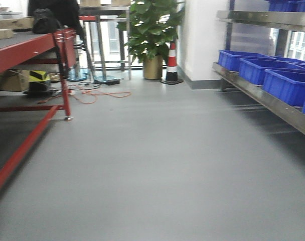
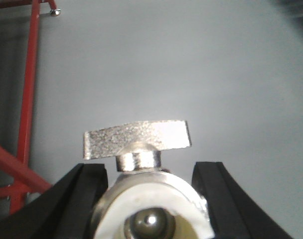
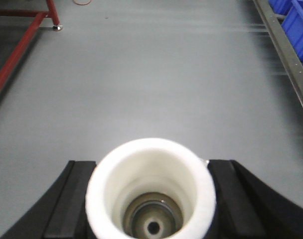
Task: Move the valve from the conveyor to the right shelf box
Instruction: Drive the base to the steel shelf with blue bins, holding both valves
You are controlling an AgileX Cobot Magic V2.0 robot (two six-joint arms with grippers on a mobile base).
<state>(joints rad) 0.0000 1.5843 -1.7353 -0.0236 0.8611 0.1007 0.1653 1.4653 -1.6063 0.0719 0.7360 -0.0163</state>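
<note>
In the left wrist view, a silver valve point(image 2: 137, 138) with a flat butterfly handle and a white-capped end sits between the black fingers of my left gripper point(image 2: 151, 172), which is shut on it. In the right wrist view, my right gripper point(image 3: 151, 169) is shut on another valve, whose white cap point(image 3: 107, 184) faces the camera. Both hang above the grey floor. The red-framed conveyor point(image 1: 22, 50) stands at the left of the front view. Blue shelf boxes point(image 1: 285, 85) sit on the steel shelf point(image 1: 265, 100) at the right.
Straight ahead stand a potted plant point(image 1: 152, 35) and a striped traffic cone point(image 1: 171, 63). Orange cable point(image 1: 100, 94) lies on the floor by the red frame's leg point(image 1: 66, 90). A black bag point(image 1: 44, 22) rests on the conveyor's far end. The shelf rail point(image 3: 286, 55) shows in the right wrist view.
</note>
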